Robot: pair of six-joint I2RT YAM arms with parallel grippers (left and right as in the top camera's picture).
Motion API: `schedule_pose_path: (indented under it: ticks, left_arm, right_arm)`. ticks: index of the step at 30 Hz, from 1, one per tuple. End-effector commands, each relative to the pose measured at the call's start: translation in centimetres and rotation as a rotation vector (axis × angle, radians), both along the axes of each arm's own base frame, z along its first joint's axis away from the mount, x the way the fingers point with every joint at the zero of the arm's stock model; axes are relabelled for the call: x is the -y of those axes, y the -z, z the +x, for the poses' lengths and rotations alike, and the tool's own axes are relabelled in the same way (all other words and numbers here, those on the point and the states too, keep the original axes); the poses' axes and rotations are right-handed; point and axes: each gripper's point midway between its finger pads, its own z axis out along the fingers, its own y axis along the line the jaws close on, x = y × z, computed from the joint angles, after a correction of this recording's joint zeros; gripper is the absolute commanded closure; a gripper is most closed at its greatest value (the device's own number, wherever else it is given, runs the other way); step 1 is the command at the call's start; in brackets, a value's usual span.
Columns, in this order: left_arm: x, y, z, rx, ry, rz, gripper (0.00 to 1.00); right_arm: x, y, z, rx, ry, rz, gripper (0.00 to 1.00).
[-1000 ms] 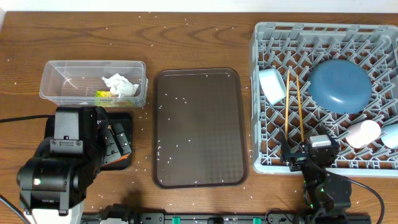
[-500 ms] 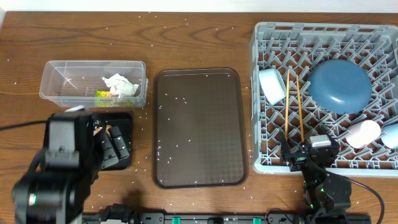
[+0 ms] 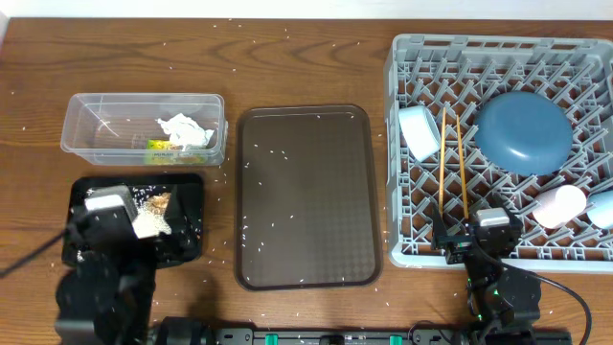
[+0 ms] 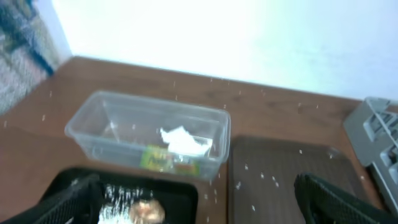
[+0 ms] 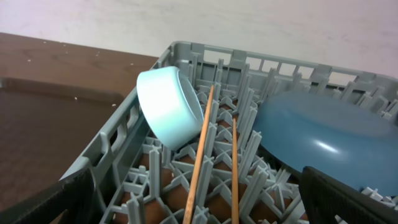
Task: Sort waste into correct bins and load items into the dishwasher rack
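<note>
The clear tub (image 3: 96, 125) holds the crumpled tissue (image 3: 185, 131) and the yellow-green wrapper (image 3: 161, 146). In front of it, the black tray (image 3: 187, 235) carries rice (image 3: 148, 222) and a brown lump (image 3: 158, 202). My left gripper (image 4: 202, 211) hangs open and empty above the black tray's near edge. The grey rack (image 3: 498, 43) holds the blue plate (image 3: 523, 131), white bowl (image 3: 419, 131), chopsticks (image 3: 452, 163), pink cup (image 3: 560, 204) and light-blue cup (image 3: 601, 206). My right gripper (image 5: 202, 208) is open and empty at the rack's front edge, the chopsticks (image 5: 200, 162) lying between its fingers' line of sight.
A large brown serving tray (image 3: 305, 196) lies between the bins and the rack, dotted with rice grains. More grains are scattered over the wooden table (image 3: 287, 67). The left arm (image 3: 101, 287) stands at the front left edge.
The left arm has risen a little and turned, uncovering the black tray with its rice and brown lump. The right arm has not moved.
</note>
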Motion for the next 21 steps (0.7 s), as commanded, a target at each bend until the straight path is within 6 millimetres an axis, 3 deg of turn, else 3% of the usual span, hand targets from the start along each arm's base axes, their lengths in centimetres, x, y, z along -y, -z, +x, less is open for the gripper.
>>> schedule_pose_path:
  ticks: [1, 7, 13, 21]
  left_arm:
    - [0.0, 1.0, -0.3, 0.055, 0.019, 0.055, 0.02]
    - [0.0, 3.3, -0.2, 0.158, 0.017, 0.048, 0.02]
    - [0.1, 6.8, 0.4, 0.186, 0.02, 0.046, 0.02]
    - [0.4, 10.8, 2.8, 0.203, 0.026, 0.044, 0.02]
  right_arm:
    - [0.6, 0.1, 0.0, 0.004, 0.023, -0.011, 0.01]
    - [0.6, 0.1, 0.0, 0.004, 0.023, -0.011, 0.01]
    - [0.6, 0.1, 0.0, 0.004, 0.023, -0.011, 0.01]
    - [0.6, 0.1, 0.0, 0.004, 0.023, -0.011, 0.01]
